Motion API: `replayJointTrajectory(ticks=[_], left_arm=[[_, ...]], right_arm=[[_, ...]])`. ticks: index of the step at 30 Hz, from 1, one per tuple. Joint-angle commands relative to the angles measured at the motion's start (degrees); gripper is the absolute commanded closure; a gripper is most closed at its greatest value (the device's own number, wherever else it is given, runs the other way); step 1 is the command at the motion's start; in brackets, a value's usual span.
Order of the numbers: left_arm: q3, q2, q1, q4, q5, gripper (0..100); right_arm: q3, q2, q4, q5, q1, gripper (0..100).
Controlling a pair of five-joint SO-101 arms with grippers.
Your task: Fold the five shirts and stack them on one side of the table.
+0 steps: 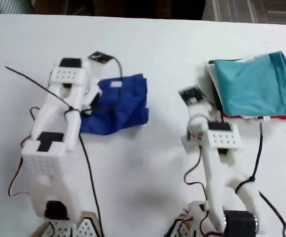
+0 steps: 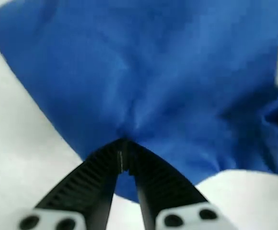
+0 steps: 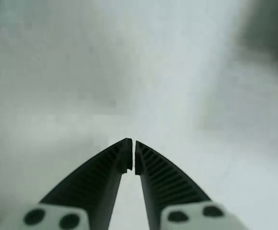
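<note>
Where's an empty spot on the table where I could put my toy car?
Bare table lies in the middle, between the blue shirt and the teal-topped stack, and along the far edge behind both. It is crowded by the left claw on the blue shirt and beside the stack.

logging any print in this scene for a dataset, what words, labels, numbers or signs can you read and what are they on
No text here can be read.
White tag on the blue shirt: too small and blurred to read.
Teal shirt on top of the stack: plain fabric, no print.
Table: plain white, no markings.
</note>
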Motion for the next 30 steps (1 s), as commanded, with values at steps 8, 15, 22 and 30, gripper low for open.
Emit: replayJointTrajectory(ticks=[8,15,22,30], left_arm=[[7.78,-5.27,-7.3,-12.04,0.09,97],[4.62,-12.22,-7.47,-6.24,0.0,97],[-6.2,-18.64,-17.58,6.07,-0.53,84],[-6.11,-17.93,-46.42,7.74,1.76,95]], right_arm=[[-31.47,18.95,7.16,-5.8,-19.03,97.8],[-42.55,25.71,7.08,-5.89,-22.55,97.8],[-51.6,29.67,7.78,-6.24,-24.4,97.8],[-66.64,42.24,7.69,-6.24,-31.34,97.8]])
